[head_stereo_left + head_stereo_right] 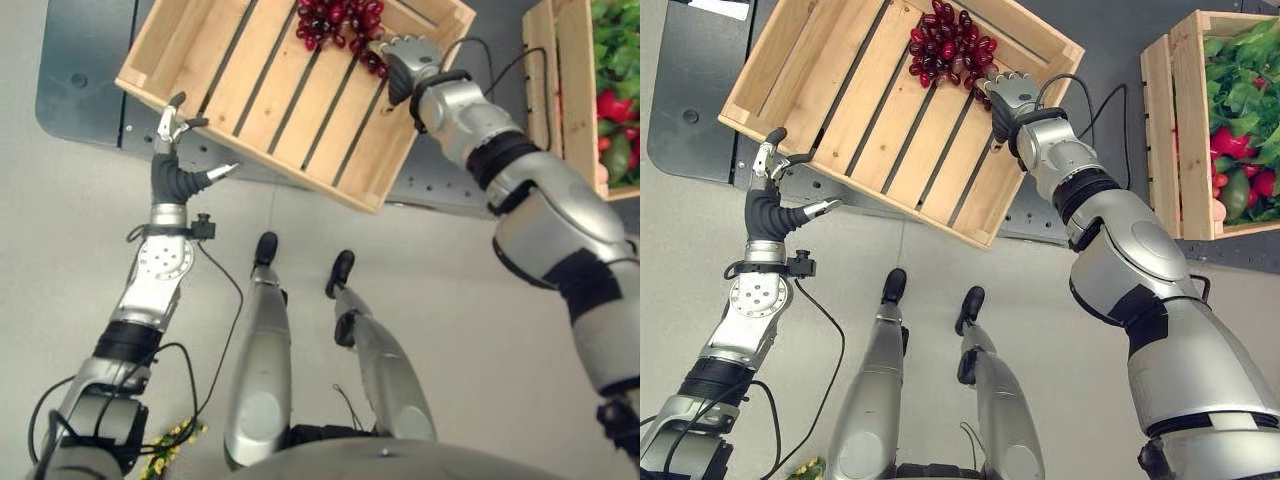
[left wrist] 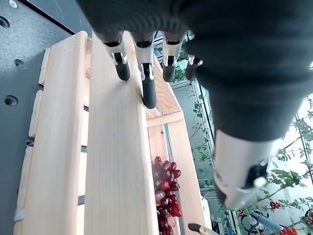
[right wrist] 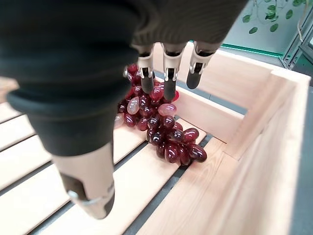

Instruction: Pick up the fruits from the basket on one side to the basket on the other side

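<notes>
Left eye view: two wooden crates on the dark surface [image 1: 80,90]. The near slatted crate [image 1: 300,100] holds one bunch of red grapes [image 1: 338,18] at its far end. The second crate [image 1: 570,80], off to the right, is packed with leafy greens and red produce [image 1: 615,105], too jumbled to count. Right hand [image 1: 405,60] is inside the near crate, just beside the grapes. Left hand [image 1: 178,150] is at that crate's near left corner, fingers spread, holding nothing.

Right eye view: same layout, one grape bunch, two crates, the hands well apart.

Left wrist view: left fingers [image 2: 149,90] straight and relaxed over the crate's rim board, gripping nothing; grapes lie further down inside the crate.

Right wrist view: right fingers [image 3: 169,85] extended straight, tips at the top of the grape bunch, thumb [image 3: 90,196] well apart. No grasp closed on it. The grapes rest on the slats in a crate corner.
</notes>
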{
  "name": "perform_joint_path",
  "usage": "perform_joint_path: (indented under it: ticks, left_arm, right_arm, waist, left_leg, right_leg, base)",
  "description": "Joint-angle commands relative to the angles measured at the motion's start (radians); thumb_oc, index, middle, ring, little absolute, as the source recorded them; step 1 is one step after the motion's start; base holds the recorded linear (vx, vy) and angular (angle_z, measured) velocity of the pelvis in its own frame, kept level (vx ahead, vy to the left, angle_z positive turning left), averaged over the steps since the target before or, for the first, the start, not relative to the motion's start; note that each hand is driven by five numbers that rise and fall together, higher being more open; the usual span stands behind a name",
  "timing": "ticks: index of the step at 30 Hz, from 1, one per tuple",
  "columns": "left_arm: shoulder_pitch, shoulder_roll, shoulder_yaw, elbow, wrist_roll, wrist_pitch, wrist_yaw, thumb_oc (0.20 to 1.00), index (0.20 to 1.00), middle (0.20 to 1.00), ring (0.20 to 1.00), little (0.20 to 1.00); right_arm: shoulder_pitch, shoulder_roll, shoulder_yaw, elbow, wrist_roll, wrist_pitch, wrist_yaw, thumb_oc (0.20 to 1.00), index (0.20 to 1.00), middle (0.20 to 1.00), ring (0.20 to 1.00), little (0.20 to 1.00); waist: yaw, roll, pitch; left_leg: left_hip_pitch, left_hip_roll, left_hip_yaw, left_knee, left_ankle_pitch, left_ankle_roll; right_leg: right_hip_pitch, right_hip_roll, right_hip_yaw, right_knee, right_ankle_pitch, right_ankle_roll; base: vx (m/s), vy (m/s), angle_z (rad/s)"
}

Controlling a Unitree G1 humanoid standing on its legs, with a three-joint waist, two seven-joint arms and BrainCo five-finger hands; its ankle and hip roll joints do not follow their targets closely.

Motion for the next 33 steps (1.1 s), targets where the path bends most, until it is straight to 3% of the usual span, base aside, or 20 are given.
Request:
perform_joint_path:
  ticks: [1, 7, 8, 13, 25, 33]
  left_arm:
    - [0.207, 0.031, -0.015, 0.125, -0.012, 0.139, 0.003, 1.000, 1.000, 1.000, 1.000, 1.000]
    - [0.215, 0.040, -0.025, 0.112, 0.004, 0.138, -0.003, 1.000, 1.000, 1.000, 1.000, 1.000]
    - [0.220, 0.040, -0.031, 0.104, 0.006, 0.141, -0.002, 1.000, 1.000, 1.000, 1.000, 1.000]
    - [0.219, 0.023, -0.042, 0.113, -0.020, 0.151, 0.000, 1.000, 1.000, 1.000, 1.000, 1.000]
    - [0.208, 0.007, -0.083, 0.164, -0.027, 0.159, 0.002, 1.000, 1.000, 1.000, 1.000, 1.000]
    - [0.228, 0.016, -0.068, 0.171, -0.046, 0.154, 0.009, 1.000, 1.000, 1.000, 1.000, 1.000]
  right_arm:
    - [-0.131, -0.105, -0.007, 0.041, 0.014, 0.016, -0.045, 1.000, 1.000, 1.000, 1.000, 1.000]
    - [-0.145, -0.125, -0.029, 0.041, 0.088, 0.007, -0.057, 1.000, 1.000, 1.000, 1.000, 1.000]
    - [-0.138, -0.125, -0.103, 0.041, 0.226, -0.001, -0.077, 1.000, 1.000, 1.000, 1.000, 1.000]
    - [-0.131, -0.113, -0.223, 0.060, 0.444, -0.022, -0.109, 1.000, 1.000, 1.000, 1.000, 1.000]
    - [-0.157, -0.144, -0.220, 0.046, 0.508, -0.037, -0.121, 1.000, 1.000, 1.000, 1.000, 1.000]
    - [-0.159, -0.137, -0.217, 0.042, 0.507, -0.037, -0.125, 1.000, 1.000, 1.000, 1.000, 1.000]
  waist:
    - [0.032, -0.013, 0.021]
    - [0.035, -0.015, 0.021]
    - [0.037, -0.018, 0.021]
    - [0.041, -0.014, 0.021]
    - [0.029, -0.024, 0.021]
    - [0.035, -0.038, 0.021]
  left_leg:
    - [-0.018, -0.051, -0.023, -0.051, 0.029, 0.016]
    - [-0.053, -0.054, -0.026, -0.035, 0.029, 0.016]
    - [-0.074, -0.055, -0.027, -0.032, 0.029, 0.017]
    - [-0.100, -0.063, -0.029, -0.027, 0.028, 0.017]
    - [-0.142, -0.100, -0.032, 0.039, -0.012, 0.028]
    - [-0.153, -0.096, -0.015, 0.077, -0.037, 0.029]
  right_leg:
    - [0.033, -0.117, 0.026, 0.148, -0.131, 0.145]
    - [0.012, -0.114, 0.026, 0.141, -0.125, 0.147]
    - [0.001, -0.113, 0.024, 0.135, -0.123, 0.147]
    - [-0.009, -0.113, 0.020, 0.131, -0.123, 0.149]
    - [0.005, -0.131, 0.028, 0.132, -0.128, 0.164]
    - [0.038, -0.125, 0.044, 0.083, -0.115, 0.172]
  base:
    - [0.00, -0.003, 0.10]
    - [0.00, 0.004, 0.05]
    - [0.00, 0.000, 0.00]
    - [0.01, 0.002, 0.00]
    - [0.03, 0.016, 0.03]
    - [0.02, 0.018, 0.02]
